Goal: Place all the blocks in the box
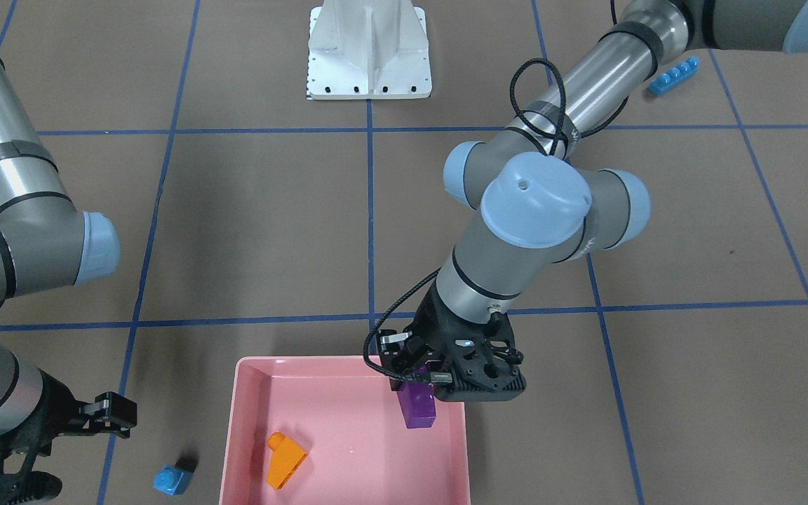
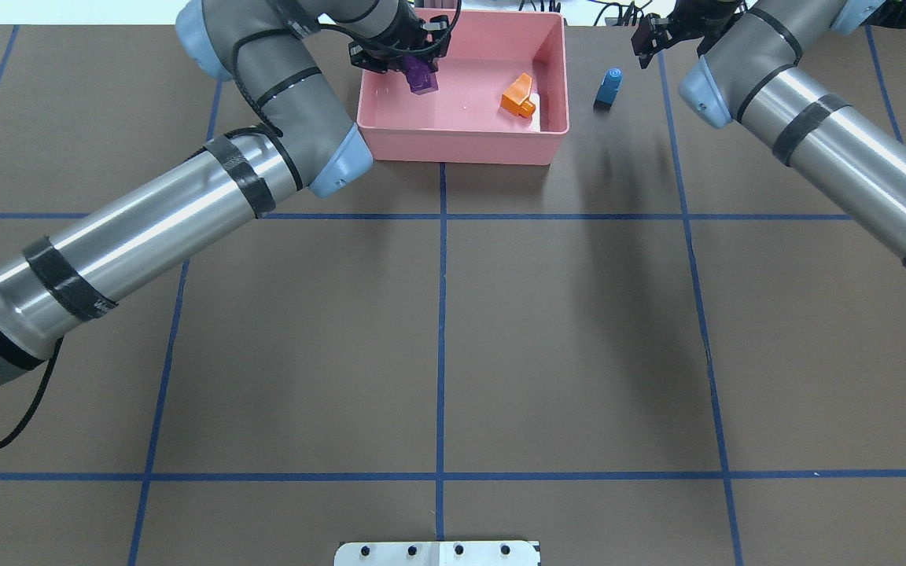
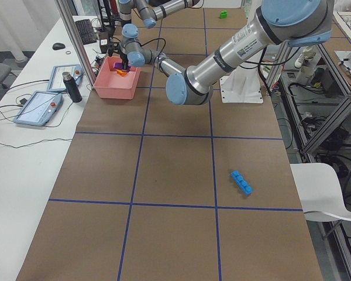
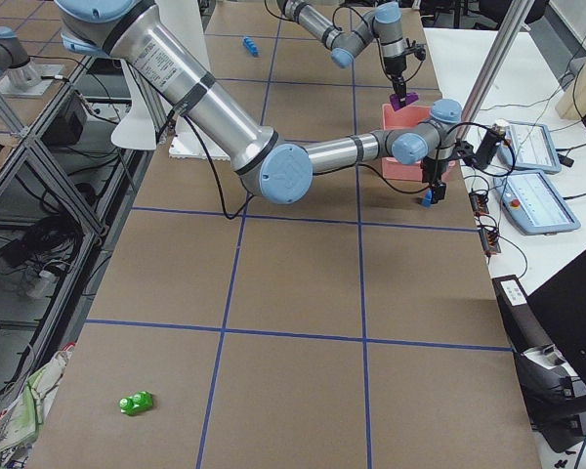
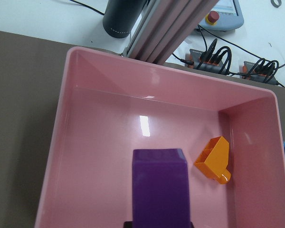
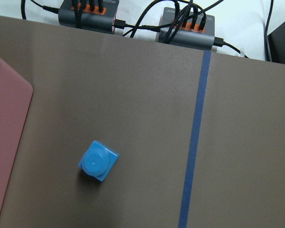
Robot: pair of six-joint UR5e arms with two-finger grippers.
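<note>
Brown taped tabletop, pink box [image 1: 348,428] at the far edge. My left gripper [image 1: 414,384] is clamped on the purple block [image 1: 419,410], long axis hanging down, directly over the box floor and clear of the orange block [image 1: 285,459], so I reckon release goes straight down. Right gripper [image 2: 648,38] hovers by the small light-blue block [image 1: 172,479], and its fingers are wide apart.

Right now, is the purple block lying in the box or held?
Held: the left claw grips the purple block above the box floor.
</note>
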